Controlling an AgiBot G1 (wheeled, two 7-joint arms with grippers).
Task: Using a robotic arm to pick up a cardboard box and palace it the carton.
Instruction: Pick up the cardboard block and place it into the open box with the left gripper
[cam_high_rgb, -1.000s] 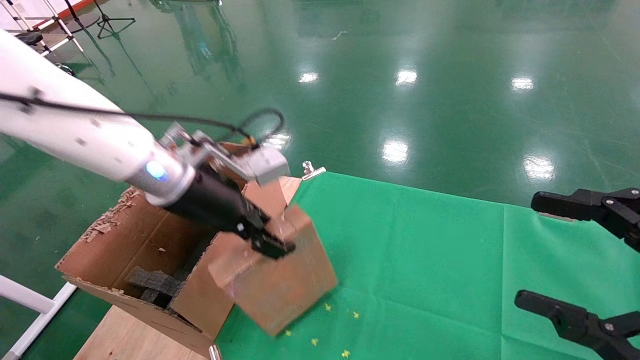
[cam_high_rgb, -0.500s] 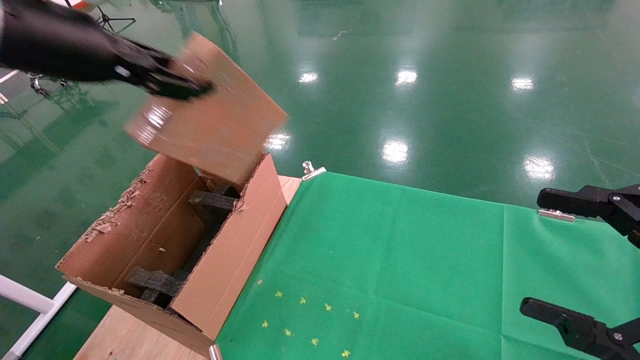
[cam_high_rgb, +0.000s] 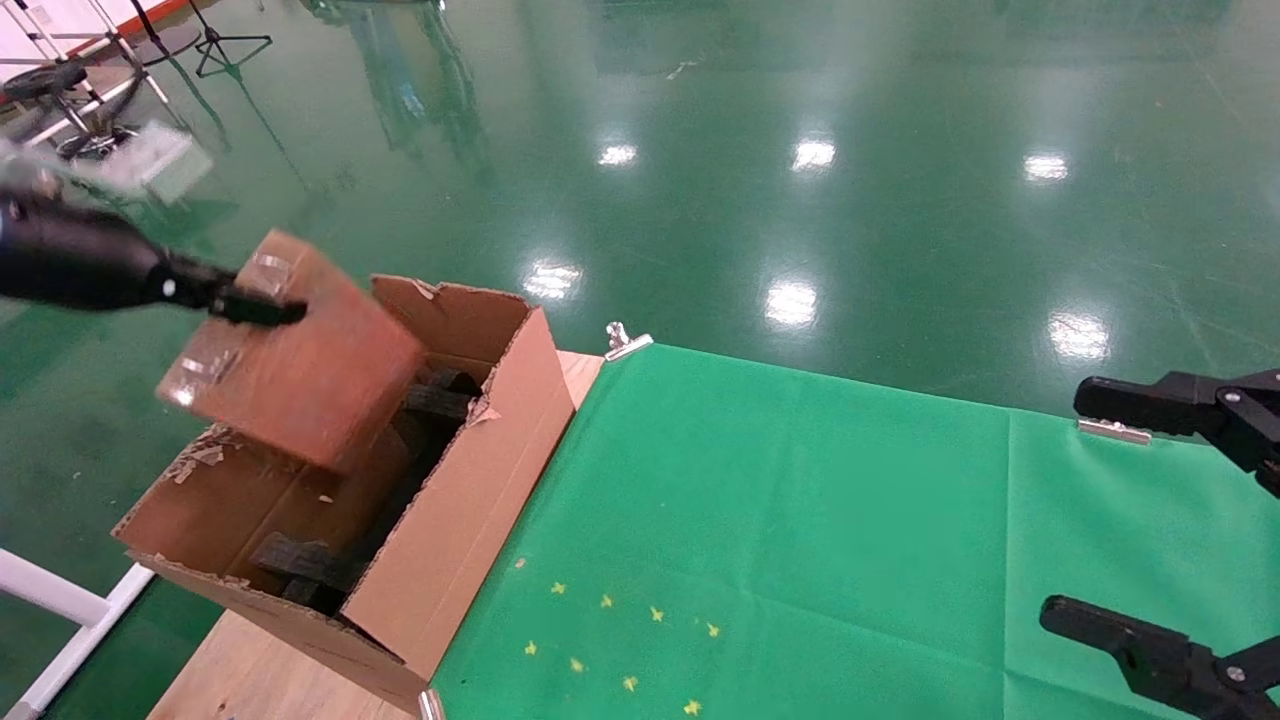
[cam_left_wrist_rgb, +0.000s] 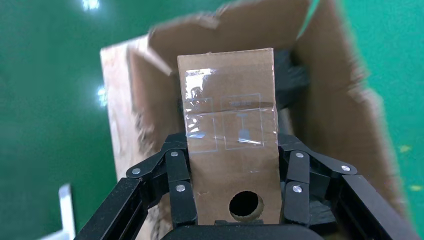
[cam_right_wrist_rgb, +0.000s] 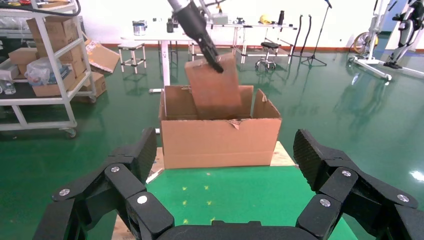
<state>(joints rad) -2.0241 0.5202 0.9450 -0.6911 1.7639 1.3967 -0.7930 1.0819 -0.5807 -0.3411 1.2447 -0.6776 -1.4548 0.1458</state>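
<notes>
Left gripper (cam_left_wrist_rgb: 232, 175) clamped on one end of the cardboard box (cam_high_rgb: 295, 365), jaws pressed against its two sides. Box carried tilted above the open carton (cam_high_rgb: 450, 520), lower corner already dipping between the flaps, over the black foam pieces (cam_high_rgb: 300, 565). Right gripper (cam_right_wrist_rgb: 225, 190) parked over the green cloth (cam_high_rgb: 850, 540) on the worktop, jaws wide apart, holding nothing. Risks from here: tilted box catching on a torn flap or wedging on the foam; grip near one end letting it swing or slip; release too high meaning a drop and tumble.
</notes>
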